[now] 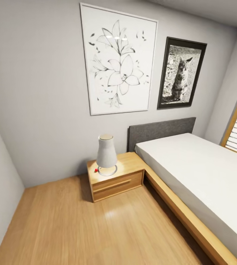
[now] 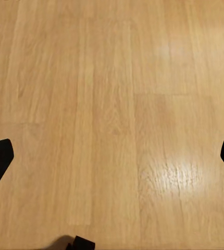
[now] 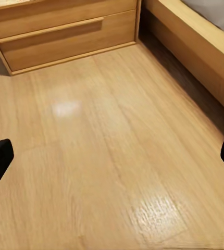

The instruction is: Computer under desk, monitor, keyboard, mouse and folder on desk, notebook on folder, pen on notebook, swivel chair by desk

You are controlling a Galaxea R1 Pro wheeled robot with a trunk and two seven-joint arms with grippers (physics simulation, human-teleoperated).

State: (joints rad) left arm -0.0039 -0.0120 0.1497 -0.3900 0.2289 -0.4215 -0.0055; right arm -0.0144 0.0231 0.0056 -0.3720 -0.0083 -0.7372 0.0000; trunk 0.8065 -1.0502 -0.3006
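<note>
At the edges of each wrist view, your black fingertips sit far apart: the left gripper [image 2: 112, 156] is spread wide with nothing between its pads, looking straight down on bare plank floor [image 2: 112, 104], and the right gripper [image 3: 112, 156] is equally released and empty, hanging over the floor in front of the wooden nightstand [image 3: 65, 31] and just beside the bed frame [image 3: 195, 36]. From the head camera, you face a grey wall with a flower print [image 1: 118, 59] and a cat photo [image 1: 180, 73], a pale lamp [image 1: 106, 154] on the nightstand, and the bed [image 1: 206, 176] at your right. You are inside the bedroom, but the desk, chair, folder and the rest lie somewhere outside these pictures, so nothing is handled yet. The likely risk is turning the base in this corner: a swing could clip the right arm on the bed frame or nightstand, or topple the lamp.
</note>
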